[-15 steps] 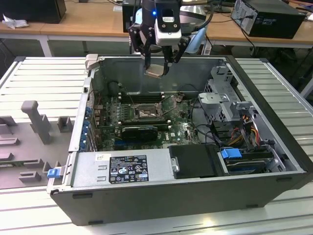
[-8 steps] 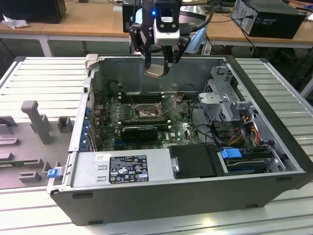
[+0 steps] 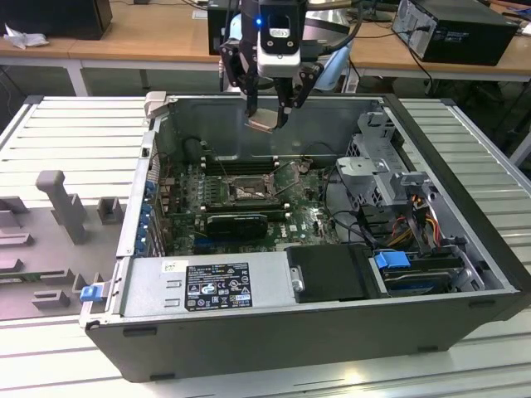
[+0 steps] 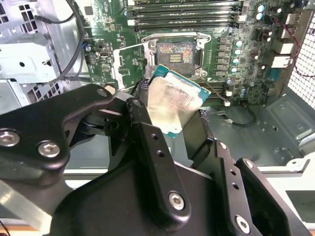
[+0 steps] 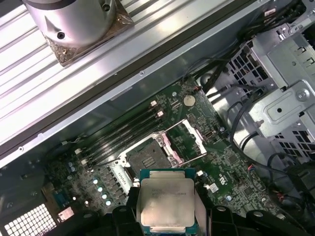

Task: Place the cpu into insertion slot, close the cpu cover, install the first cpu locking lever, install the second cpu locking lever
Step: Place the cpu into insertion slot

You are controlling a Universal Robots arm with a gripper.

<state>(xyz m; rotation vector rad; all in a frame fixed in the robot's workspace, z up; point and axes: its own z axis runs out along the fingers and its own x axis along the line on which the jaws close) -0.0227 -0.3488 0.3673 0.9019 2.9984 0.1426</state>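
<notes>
Your pincer [image 3: 268,114] is clamped on the cpu [image 3: 264,123], holding it tilted in the air well above the slot [image 3: 249,189]; you can see the chip's pale top between the fingers in both wrist views. The slot's contacts lie exposed, and the cover [image 5: 198,136] stands swung open just beside the slot, hinged at its edge. The green board [image 3: 315,220] surrounds the slot inside the open case [image 3: 332,332].
</notes>
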